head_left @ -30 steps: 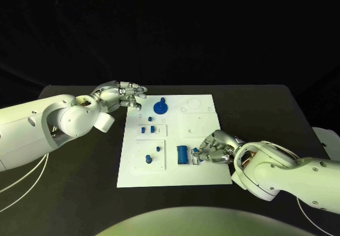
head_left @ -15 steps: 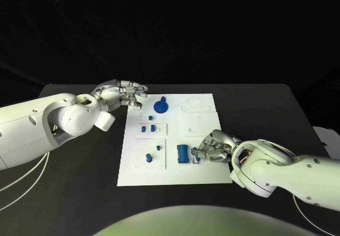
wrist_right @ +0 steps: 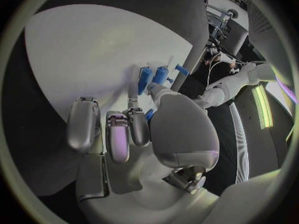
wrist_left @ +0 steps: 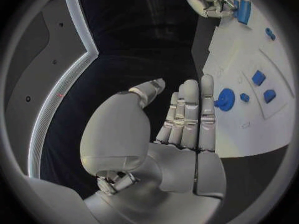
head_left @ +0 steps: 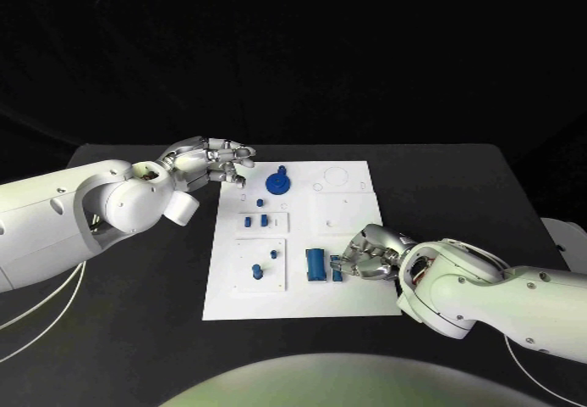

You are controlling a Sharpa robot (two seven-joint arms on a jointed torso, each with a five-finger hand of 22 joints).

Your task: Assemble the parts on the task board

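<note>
With your right hand [head_left: 373, 254] low on the board [head_left: 349, 297], fingers curled at a small blue part [head_left: 337, 275] beside the blue cylinder [head_left: 315, 265], though I cannot tell whether it is gripped, seat it slowly while your empty, open left hand [head_left: 208, 161] waits off the far corner.
</note>
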